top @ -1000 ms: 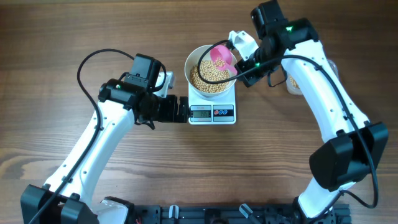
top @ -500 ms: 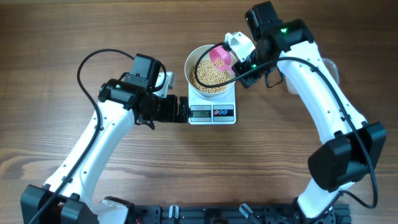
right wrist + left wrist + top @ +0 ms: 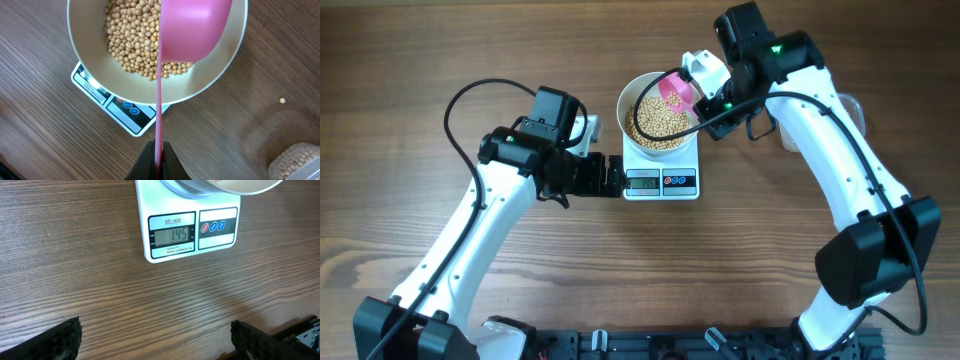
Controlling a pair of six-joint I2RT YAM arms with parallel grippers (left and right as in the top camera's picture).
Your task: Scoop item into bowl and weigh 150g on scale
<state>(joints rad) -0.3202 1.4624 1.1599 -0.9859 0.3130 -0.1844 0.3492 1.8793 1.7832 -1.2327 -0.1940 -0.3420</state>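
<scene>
Your right fingers (image 3: 146, 165) pinch the pink scoop (image 3: 192, 30) handle, tipping it over the bowl (image 3: 85, 75) of beans (image 3: 127, 35) on the scale (image 3: 125, 112), toward the tabletop's far edge. Your left fingers (image 3: 52, 340) gape wide and empty, parked to watch the display (image 3: 172, 235): 145, just short.

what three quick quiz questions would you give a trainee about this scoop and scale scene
1. True or false: the small white square digital scale reads 150.
2. The pink plastic scoop hangs: A over the round white bowl; B flat on the wooden table; C under the scale.
3. Fill in: the ___ gripper is shut on the scoop's handle.

Key: 1 false, it reads 145. 2 A. 3 right gripper.
</scene>
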